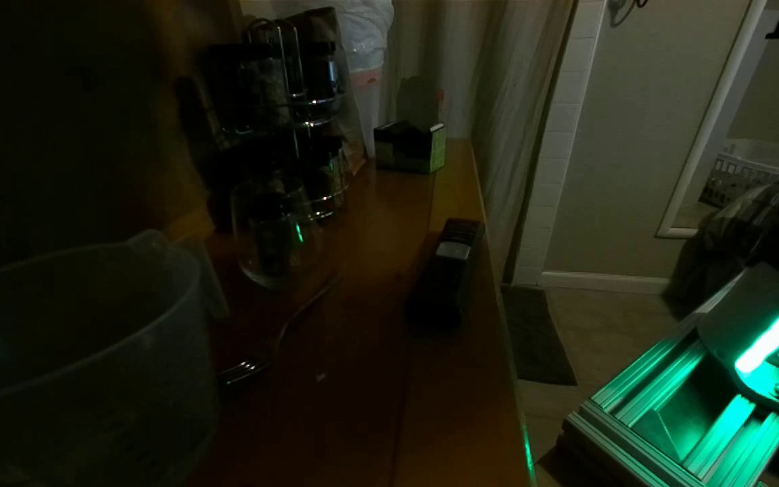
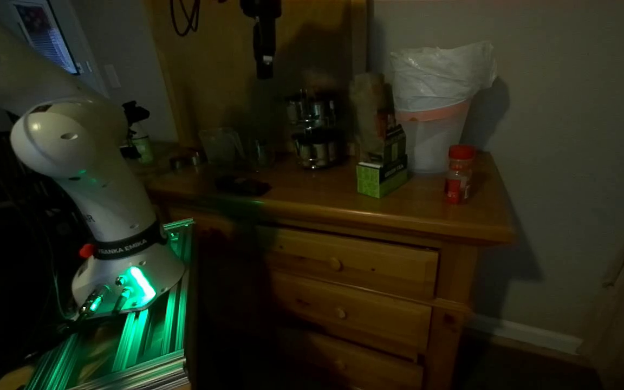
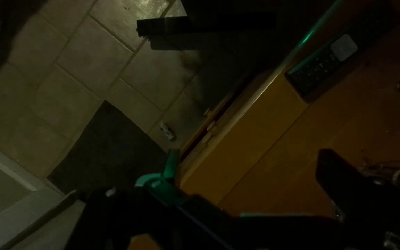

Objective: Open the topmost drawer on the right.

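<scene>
The wooden dresser has a stack of drawers. The topmost right drawer has a round wooden knob; a dark gap runs along its top edge, and I cannot tell whether it stands slightly ajar. My gripper hangs pointing down above the dresser top, higher than the drawer and to its left in this exterior view. In the wrist view my gripper is open, its fingers wide apart with nothing between them. Small knobs and a dark gap show below the dresser's front edge there. The room is dim.
On the dresser top are a remote, a spice rack, a green box, a bagged bucket and a red-lidded shaker. A measuring cup, a glass and a fork stand near the remote.
</scene>
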### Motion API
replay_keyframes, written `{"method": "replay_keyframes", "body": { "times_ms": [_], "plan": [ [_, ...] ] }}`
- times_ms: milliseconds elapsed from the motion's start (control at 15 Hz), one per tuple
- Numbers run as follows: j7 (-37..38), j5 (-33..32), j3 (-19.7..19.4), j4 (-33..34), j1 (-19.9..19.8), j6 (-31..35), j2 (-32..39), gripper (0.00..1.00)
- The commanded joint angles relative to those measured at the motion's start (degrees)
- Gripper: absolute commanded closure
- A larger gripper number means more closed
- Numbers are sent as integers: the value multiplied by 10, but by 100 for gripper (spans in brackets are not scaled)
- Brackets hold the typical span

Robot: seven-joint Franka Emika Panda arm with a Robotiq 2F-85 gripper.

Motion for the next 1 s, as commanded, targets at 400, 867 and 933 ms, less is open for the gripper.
{"method": "replay_keyframes", "body": {
  "times_ms": [400,867,933],
  "plan": [
    [-310,4,-172,-214,-1,257,-57,0],
    [-310,-72,-168,-265,-38,269,-15,0],
    [-309,-74,-166,-264,-40,269,-12,0]
  ]
}}
